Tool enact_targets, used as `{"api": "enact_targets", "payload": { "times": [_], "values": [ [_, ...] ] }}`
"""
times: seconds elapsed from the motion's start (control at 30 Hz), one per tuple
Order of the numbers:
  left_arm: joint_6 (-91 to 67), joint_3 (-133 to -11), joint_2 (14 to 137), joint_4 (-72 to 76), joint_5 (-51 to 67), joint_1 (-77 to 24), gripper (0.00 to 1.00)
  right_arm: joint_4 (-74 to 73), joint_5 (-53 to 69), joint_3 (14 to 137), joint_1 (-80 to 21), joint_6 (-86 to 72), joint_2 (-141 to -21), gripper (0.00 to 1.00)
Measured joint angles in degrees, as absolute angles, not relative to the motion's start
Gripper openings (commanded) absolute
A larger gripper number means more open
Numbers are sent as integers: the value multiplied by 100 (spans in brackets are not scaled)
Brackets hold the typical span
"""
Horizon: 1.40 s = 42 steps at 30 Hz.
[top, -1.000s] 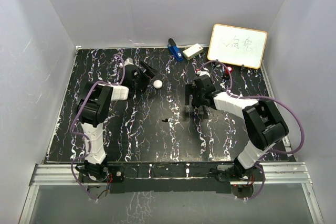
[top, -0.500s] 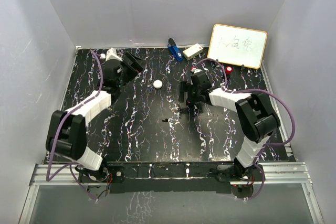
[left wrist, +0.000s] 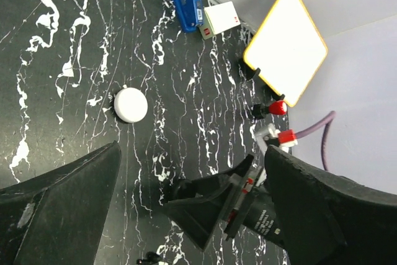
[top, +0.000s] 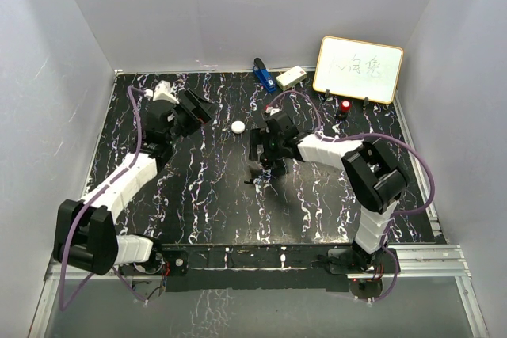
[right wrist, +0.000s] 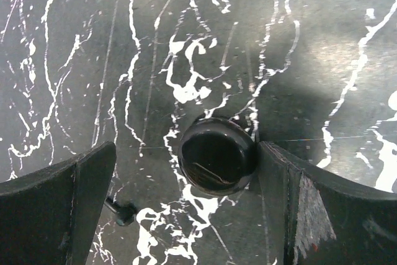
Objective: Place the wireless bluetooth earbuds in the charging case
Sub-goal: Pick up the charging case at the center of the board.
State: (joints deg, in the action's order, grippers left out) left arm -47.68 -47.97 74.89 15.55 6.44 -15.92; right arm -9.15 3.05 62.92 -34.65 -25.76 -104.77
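The charging case (top: 238, 127) is a small round white puck lying on the black marbled table, also seen in the left wrist view (left wrist: 131, 105). A tiny dark earbud (top: 252, 181) lies in front of it, close to my right gripper's left finger (right wrist: 62, 209); it shows as a dark piece (right wrist: 122, 213). My right gripper (top: 264, 165) is open and low over the table, with a glossy black round knob (right wrist: 217, 156) between its fingers, against the right one. My left gripper (top: 200, 108) hangs open and empty to the left of the case.
At the back stand a whiteboard (top: 358, 69), a blue object (top: 263, 75) and a cream box (top: 291, 77). A red-capped item (top: 345, 105) sits in front of the whiteboard. Grey walls enclose the table on three sides.
My right gripper has moved left, over the black knob beside the dark earbud. The left arm has drawn back to the left, away from the case.
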Motion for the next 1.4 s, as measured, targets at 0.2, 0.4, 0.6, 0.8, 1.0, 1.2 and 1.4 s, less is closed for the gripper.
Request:
{"api": "enact_targets", "payload": {
  "times": [0.2,0.4,0.6,0.8,1.0,1.2,1.4],
  "values": [
    [-4731,-4775,7161,1411,690,-1592,99,-1050,301,6431,-3789,-2731,-10549,94],
    [-4731,-4650,7028,1253,718,-1592,99,-1055,290,6434,-4025,-2864,-10549,94],
    [-4762,-4567,6987,1179,801,-1592,99,-1052,255,6434,-4178,-2910,-10547,94],
    [-4827,-4493,6901,1160,829,-1592,99,-1048,259,6434,-4351,-2877,-10547,94],
    [-4915,-4486,6829,1144,840,-1590,98,-1059,257,6440,-4405,-2851,-10547,94],
    [-5022,-4486,6783,950,895,-1584,99,-1365,-148,6375,-4418,-2587,-10379,96],
    [-5157,-4486,6785,849,1103,-1555,97,-1533,-698,6355,-4425,-1820,-10291,94]
  ]
}}
